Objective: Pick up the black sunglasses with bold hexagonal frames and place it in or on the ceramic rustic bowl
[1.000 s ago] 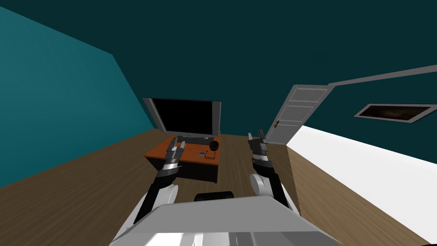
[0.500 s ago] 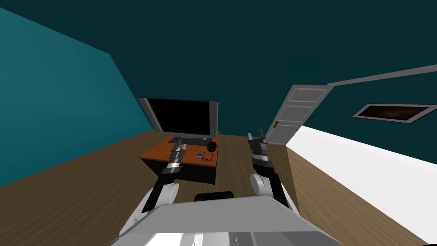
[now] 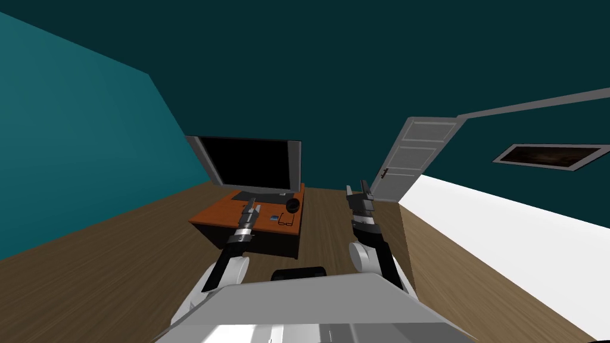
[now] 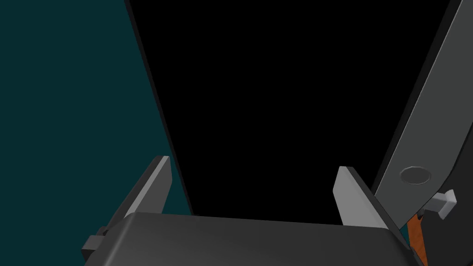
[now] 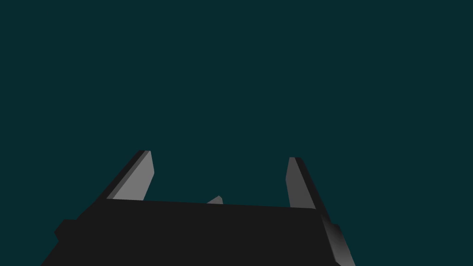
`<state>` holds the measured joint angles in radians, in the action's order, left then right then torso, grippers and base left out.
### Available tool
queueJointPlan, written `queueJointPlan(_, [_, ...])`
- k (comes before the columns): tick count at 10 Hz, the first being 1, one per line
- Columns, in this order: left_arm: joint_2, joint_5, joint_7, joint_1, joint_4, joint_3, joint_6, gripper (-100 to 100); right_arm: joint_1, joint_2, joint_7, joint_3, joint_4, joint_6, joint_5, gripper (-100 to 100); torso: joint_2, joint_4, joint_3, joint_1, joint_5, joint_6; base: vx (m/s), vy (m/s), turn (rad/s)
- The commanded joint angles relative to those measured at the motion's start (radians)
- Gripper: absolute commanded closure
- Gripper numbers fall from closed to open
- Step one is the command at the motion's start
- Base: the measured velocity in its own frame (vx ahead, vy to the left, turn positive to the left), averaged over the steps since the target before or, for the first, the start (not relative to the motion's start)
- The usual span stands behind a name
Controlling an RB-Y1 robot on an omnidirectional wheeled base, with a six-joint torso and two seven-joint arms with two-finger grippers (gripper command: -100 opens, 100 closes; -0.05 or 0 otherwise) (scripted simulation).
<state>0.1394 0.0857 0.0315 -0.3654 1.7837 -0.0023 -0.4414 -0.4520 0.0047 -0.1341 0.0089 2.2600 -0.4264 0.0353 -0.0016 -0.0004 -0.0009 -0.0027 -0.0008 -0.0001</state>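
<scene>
**Glasses lie untouched on the table, both grippers empty**

The right gripper (image 3: 359, 189) is held up off the table's right side at about 3 o'clock from it, fingers spread and holding nothing. The left gripper (image 3: 253, 208) hangs over the middle of the orange-brown table (image 3: 217, 215), also spread wide and empty; its wrist camera looks past the fingers at the black screen of the television (image 3: 250, 162).

The sunglasses (image 3: 286, 220) lie flat near the table's right front edge, at about 4 o'clock from the left gripper and apart from it. A small blue thing (image 3: 273, 218) sits just beside them at 9 o'clock. The dark bowl (image 3: 292, 205) stands near, at about 1 o'clock from the glasses.

By my judgement the glasses will be light and stiff but easily bent, with thin rims and slick lenses. The bridge, or the front of the frame close to a hinge, looks the safest hold, and a gentle pinch should do. The arms may swing once lifted.

Farthest off, a grey door (image 3: 411, 158) stands open. No brand, label or writing can be read anywhere.
</scene>
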Motion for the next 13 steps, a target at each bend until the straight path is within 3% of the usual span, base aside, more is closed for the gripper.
queueJointPlan(1, [0.009,0.001,-0.005,0.023,-0.05,0.008,0.01,-100,0.0,0.0,0.0,0.0,0.0,0.0,0.0,0,0.0,0.0,0.0,0.0,0.0,0.0,0.021,-0.072,-0.006])
queueJointPlan(3, [0.009,0.001,-0.005,0.023,-0.066,0.008,0.01,-100,0.0,0.0,0.0,0.0,0.0,0.0,0.0,0,0.0,0.0,0.0,-0.001,0.0,0.0,0.02,-0.049,0.002])
queueJointPlan(6, [0.023,0.001,-0.017,0.059,-0.169,0.02,0.033,-100,0.0,0.0,0.0,0.0,0.0,0.0,0.0,0,-0.001,0.0,-0.001,-0.004,-0.001,0.0,0.036,-0.09,-0.006])
queueJointPlan(7, [0.023,0.001,-0.017,0.059,-0.169,0.02,0.033,-100,0.0,0.0,0.0,0.0,0.0,0.0,0.0,0,-0.001,0.0,-0.001,-0.004,-0.001,0.0,0.024,-0.03,0.007])
queueJointPlan(8, [0.03,0.0,-0.023,0.078,-0.216,0.027,0.045,-100,0.0,0.0,0.0,0.0,0.0,0.0,0.0,0,0.0,0.0,0.0,0.0,0.0,0.0,0.025,-0.048,-0.018])
queueJointPlan(9, [0.03,0.0,-0.023,0.078,-0.222,0.027,0.045,-100,0.0,0.0,0.0,0.0,0.0,0.0,0.0,0,0.0,0.0,0.0,0.0,0.0,0.0,0.026,-0.047,0.001])
queueJointPlan(12, [0.045,0.0,-0.035,0.116,-0.321,0.039,0.07,-100,0.0,0.0,0.0,0.0,0.0,0.0,0.0,0,-0.001,0.0,0.0,-0.001,0.0,0.0,0.036,-0.074,-0.005])
queueJointPlan(13, [0.045,0.0,-0.035,0.116,-0.33,0.039,0.07,-100,0.0,0.0,0.0,0.0,0.0,0.0,0.0,0,-0.001,0.0,0.0,-0.002,-0.001,0.0,0.027,-0.063,0.001])
